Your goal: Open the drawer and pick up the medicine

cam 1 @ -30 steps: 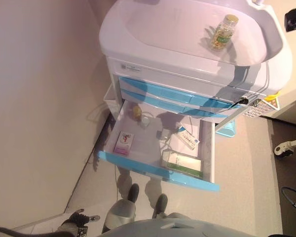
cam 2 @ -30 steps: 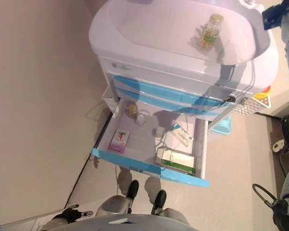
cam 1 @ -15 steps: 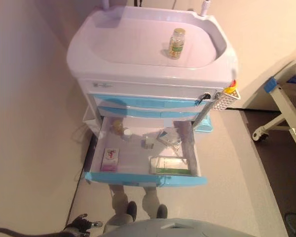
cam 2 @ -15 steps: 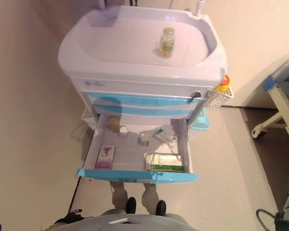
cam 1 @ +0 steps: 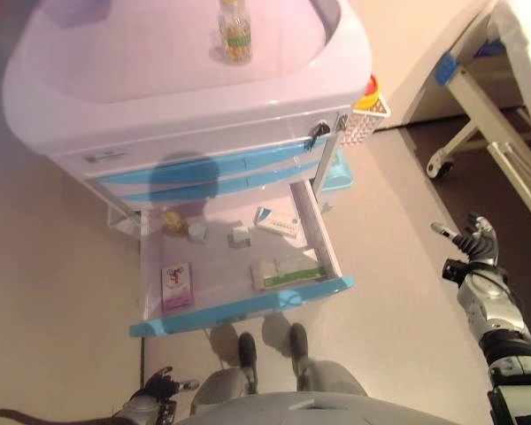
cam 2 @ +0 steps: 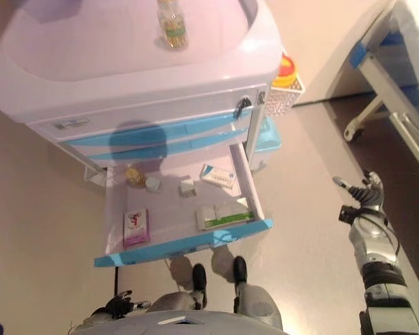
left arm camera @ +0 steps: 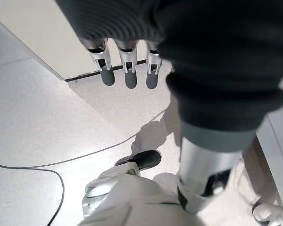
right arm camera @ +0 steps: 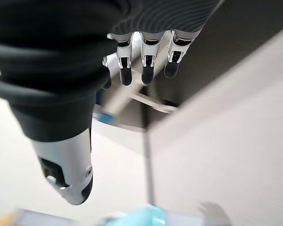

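Observation:
A white cart (cam 1: pixel 115 88) with blue drawer fronts has its lowest drawer (cam 1: pixel 248 307) pulled out. Inside lie a pink box (cam 1: pixel 176 285), a green-and-white box (cam 1: pixel 288 270), a white-and-blue box (cam 1: pixel 277 220), a small amber jar (cam 1: pixel 173 220), a white cap (cam 1: pixel 197 231) and a small vial (cam 1: pixel 240 236). An amber bottle (cam 1: pixel 234 35) stands on the cart's top. My left hand (cam 1: pixel 159 387) hangs low, below the drawer's left corner, with its fingers (left arm camera: pixel 126 70) straight and empty. Far to the right of the drawer, my right hand (cam 1: pixel 472 239) is open over the floor, fingers (right arm camera: pixel 146 61) relaxed.
A white mesh basket (cam 1: pixel 367 104) holding a yellow-and-red thing hangs on the cart's right side, with a light blue bin (cam 1: pixel 336 173) below it. A bed frame on wheels (cam 1: pixel 473 102) stands at the upper right. A wall runs along the left.
The camera has swung, so the whole picture has shifted and tilted. My right hand has come into view at the right. The drawer's contents lie as before.

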